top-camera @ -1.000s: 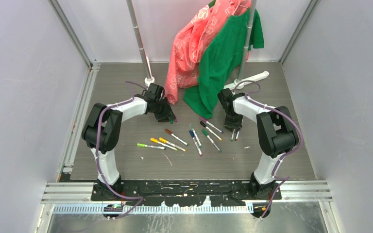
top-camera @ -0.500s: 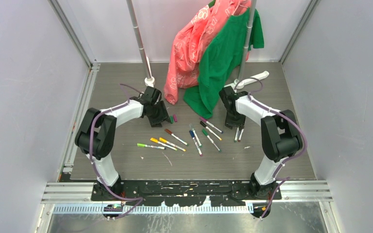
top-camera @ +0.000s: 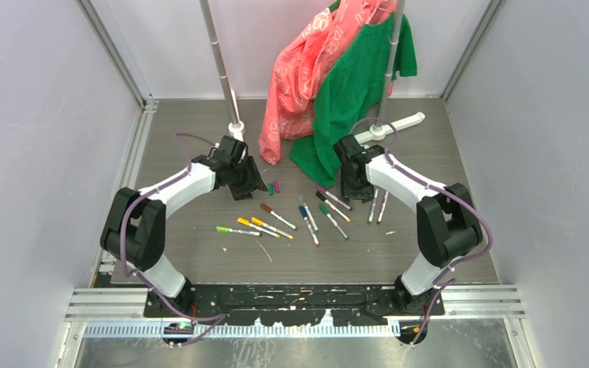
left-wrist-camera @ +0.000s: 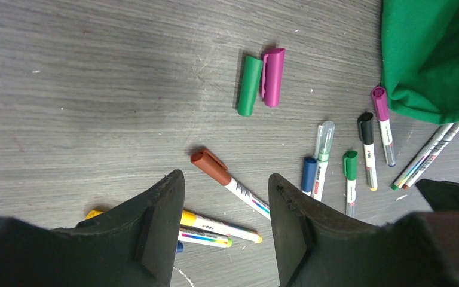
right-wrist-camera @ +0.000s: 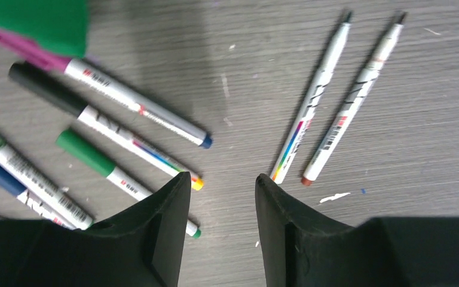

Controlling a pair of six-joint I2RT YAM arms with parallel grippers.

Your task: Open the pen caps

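Two loose pen caps, one green and one magenta, lie side by side on the table; in the top view they show as the caps just right of my left gripper. The left gripper is open and empty above a brown-capped pen. Two uncapped pens lie parallel, right of my right gripper, which is open and empty. Several capped pens lie between the arms.
A pink garment and a green garment hang from a rack at the back, the green one draping onto the table. Grey rack poles stand behind the grippers. Walls close in both sides.
The left gripper has drawn back to the left, leaving the green and magenta caps on the table. The right gripper has moved left and back, away from the two uncapped pens.
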